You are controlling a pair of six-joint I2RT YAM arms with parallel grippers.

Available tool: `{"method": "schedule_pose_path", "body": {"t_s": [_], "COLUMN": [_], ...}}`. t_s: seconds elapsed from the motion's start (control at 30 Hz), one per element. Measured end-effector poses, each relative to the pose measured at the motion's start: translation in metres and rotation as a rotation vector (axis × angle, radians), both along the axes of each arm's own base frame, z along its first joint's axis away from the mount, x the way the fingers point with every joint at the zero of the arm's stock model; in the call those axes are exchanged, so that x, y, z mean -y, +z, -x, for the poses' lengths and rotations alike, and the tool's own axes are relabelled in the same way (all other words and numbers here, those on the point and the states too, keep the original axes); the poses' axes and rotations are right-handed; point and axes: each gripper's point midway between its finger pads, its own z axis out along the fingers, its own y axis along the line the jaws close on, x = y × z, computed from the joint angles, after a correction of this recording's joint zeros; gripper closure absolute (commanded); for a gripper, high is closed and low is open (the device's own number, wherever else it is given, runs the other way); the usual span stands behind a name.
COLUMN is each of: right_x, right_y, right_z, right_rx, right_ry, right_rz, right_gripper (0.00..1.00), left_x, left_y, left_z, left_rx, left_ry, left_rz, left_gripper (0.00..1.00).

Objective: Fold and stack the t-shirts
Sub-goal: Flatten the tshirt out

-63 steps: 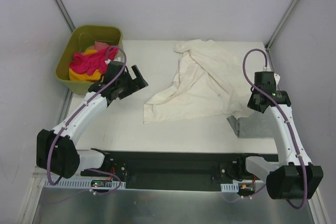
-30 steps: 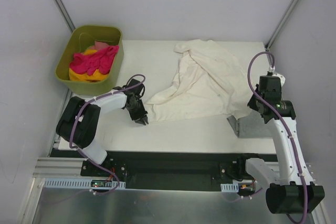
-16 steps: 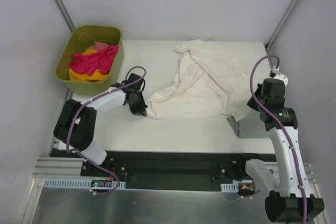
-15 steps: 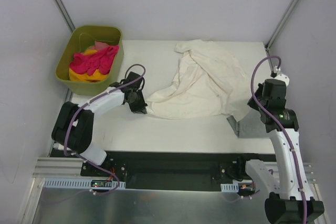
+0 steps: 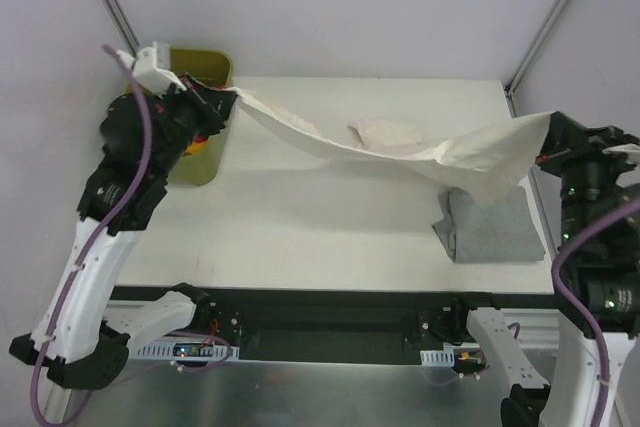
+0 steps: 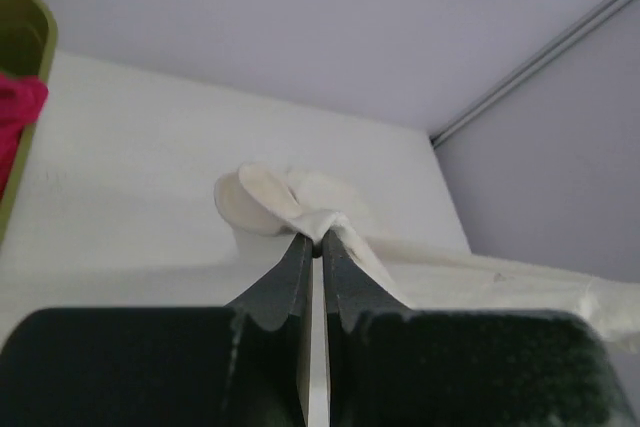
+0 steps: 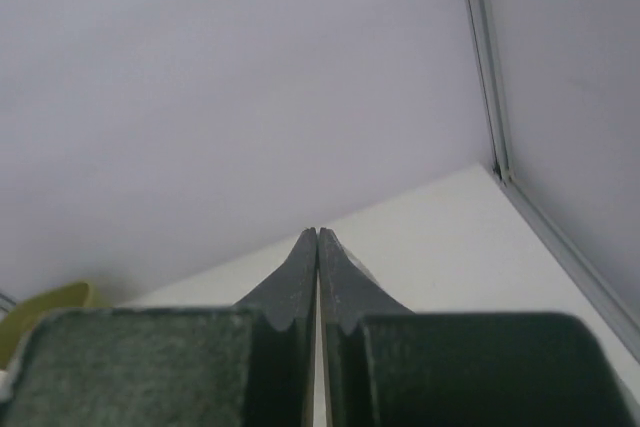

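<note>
Both arms have risen since half a second ago, lifting the cream-white t-shirt [image 5: 400,150] off the table [image 5: 300,217], where it was lying crumpled. From above, the shirt is now hanging in a sagging band between the left gripper [image 5: 224,95], up beside the olive-green tub [image 5: 212,65], and the right gripper [image 5: 547,139] near the table's right edge; each is pinching one end. A folded grey t-shirt [image 5: 492,230] is lying flat under the band's right end, at the table's near right corner. In the left wrist view, the jaws are clamping tight on a bunched fold of the cream-white t-shirt [image 6: 270,197], and a pink t-shirt [image 6: 14,117] is showing inside the tub at the left edge. In the right wrist view, the fingers are pressing together, tips touching; the cloth between them is too hidden to make out.
</note>
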Motion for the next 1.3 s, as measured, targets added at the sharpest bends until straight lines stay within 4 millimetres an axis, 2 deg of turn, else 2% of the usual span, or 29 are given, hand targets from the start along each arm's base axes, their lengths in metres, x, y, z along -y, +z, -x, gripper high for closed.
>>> {"method": "schedule_pose_path", "body": {"t_s": [0.07,0.17,0.23,0.37,0.43,0.57,0.67,0.77,0.87,0.93,1.0,1.1,1.17,1.2,1.23,1.3], "right_x": [0.001,0.003,0.004,-0.002,-0.005,-0.008,-0.007,-0.006,-0.003,-0.001,0.003,0.013,0.019,0.022,0.024,0.026], "right_y": [0.041,0.094,0.117,0.149,0.162,0.183,0.196,0.202,0.2,0.196,0.189,0.163,0.136,0.115,0.092,0.04], "right_z": [0.017,0.047,0.065,0.09,0.099,0.105,0.101,0.091,0.068,0.048,0.02,-0.044,-0.097,-0.13,-0.164,-0.225], "right_rx": [0.107,0.255,0.323,0.429,0.466,0.511,0.527,0.526,0.491,0.459,0.414,0.296,0.198,0.135,0.07,-0.054], "right_ry": [-0.003,-0.012,-0.013,0.014,0.03,0.036,0.029,0.018,0.002,-0.013,-0.035,-0.088,-0.125,-0.142,-0.152,-0.159], "right_rz": [0.016,0.047,0.069,0.106,0.123,0.146,0.161,0.17,0.179,0.181,0.184,0.186,0.195,0.201,0.208,0.221], "right_gripper": [0.99,0.99,0.99,0.99,0.99,0.99,0.99,0.99,0.99,0.99,0.99,0.99,0.99,0.99,0.99,0.99], "left_x": [-0.014,-0.031,-0.041,-0.059,-0.065,-0.074,-0.078,-0.081,-0.081,-0.08,-0.08,-0.075,-0.068,-0.064,-0.061,-0.054], "left_y": [0.042,0.091,0.117,0.162,0.178,0.197,0.207,0.208,0.201,0.192,0.181,0.153,0.119,0.094,0.072,0.006], "left_z": [0.018,0.046,0.065,0.1,0.111,0.12,0.12,0.112,0.094,0.074,0.049,-0.005,-0.055,-0.087,-0.11,-0.173], "left_rx": [0.121,0.262,0.342,0.483,0.531,0.585,0.605,0.598,0.564,0.522,0.473,0.373,0.279,0.217,0.168,0.029], "left_ry": [0.02,0.034,0.039,0.05,0.057,0.077,0.1,0.133,0.169,0.209,0.263,0.352,0.399,0.415,0.425,0.439], "left_rz": [0.017,0.038,0.051,0.064,0.063,0.052,0.042,0.026,0.006,-0.016,-0.043,-0.104,-0.161,-0.196,-0.222,-0.298], "left_gripper": [1.0,1.0,1.0,1.0,1.0,1.0,1.0,1.0,1.0,1.0,1.0,1.0,1.0,1.0,1.0,1.0]}}
